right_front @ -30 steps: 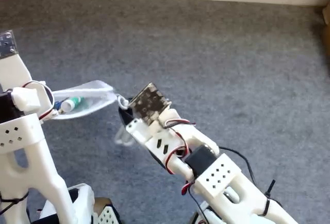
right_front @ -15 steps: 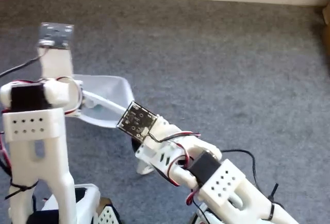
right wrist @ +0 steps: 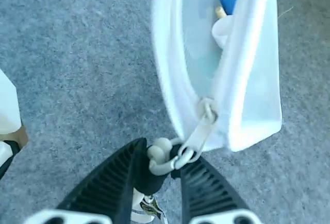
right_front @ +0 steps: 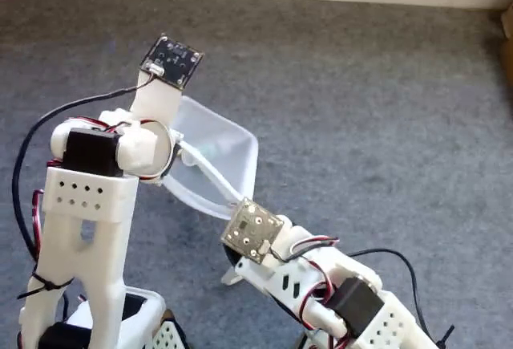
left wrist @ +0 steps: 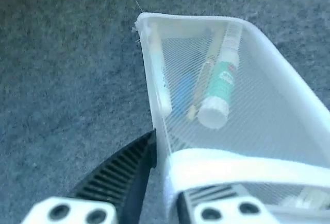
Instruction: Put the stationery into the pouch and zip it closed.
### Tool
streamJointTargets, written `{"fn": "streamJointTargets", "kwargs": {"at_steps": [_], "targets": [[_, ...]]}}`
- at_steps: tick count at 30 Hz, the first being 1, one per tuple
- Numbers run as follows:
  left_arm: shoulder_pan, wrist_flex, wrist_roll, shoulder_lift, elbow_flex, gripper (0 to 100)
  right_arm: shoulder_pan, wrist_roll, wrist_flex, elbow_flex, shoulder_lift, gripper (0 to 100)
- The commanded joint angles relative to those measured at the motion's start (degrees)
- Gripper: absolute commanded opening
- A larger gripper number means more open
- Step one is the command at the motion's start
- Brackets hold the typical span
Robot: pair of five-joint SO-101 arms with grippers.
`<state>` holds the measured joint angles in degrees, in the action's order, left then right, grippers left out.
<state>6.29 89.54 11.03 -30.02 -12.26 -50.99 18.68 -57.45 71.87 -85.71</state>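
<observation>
Over the left half of the grey carpet [right_front: 385, 84], the left gripper [left wrist: 164, 168] is clamped on one end of the translucent mesh pouch [right_front: 218, 142]. Inside the pouch lie a glue stick [left wrist: 219, 87], a pen [left wrist: 202, 82] and a white stick [left wrist: 159, 74]. The pouch stretches rightward to the right gripper [right wrist: 159, 158], which is pinched on the zipper pull [right wrist: 200, 130]. The mouth gapes open.

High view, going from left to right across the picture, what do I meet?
Left arm, clamping the pouch's end → pouch → right arm, pinching the zipper pull → bare grey carpet.
</observation>
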Motion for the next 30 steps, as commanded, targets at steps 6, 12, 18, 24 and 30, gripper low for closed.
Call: {"fn": "streamJointTargets", "kwargs": {"at_steps": [6,12,18,24,30], "targets": [[6.3,-6.8,0.4,-0.9,2.8,18,-1.0,0.8,-2.3,1.9,-7.0,0.5],[15.6,-10.6,0.4,-0.9,2.8,18,-1.0,0.8,-3.2,2.0,-7.3,0.5],[22.5,-16.3,0.7,-0.6,2.8,19,-1.0,0.9,-4.4,2.0,-7.4,0.5],[28.4,-19.9,1.5,-0.4,2.6,19,-1.0,0.9,-4.5,2.0,-7.4,0.5],[32.3,-20.1,4.7,-0.6,2.8,19,-1.0,0.9,-5.5,2.0,-7.4,0.5]]}}
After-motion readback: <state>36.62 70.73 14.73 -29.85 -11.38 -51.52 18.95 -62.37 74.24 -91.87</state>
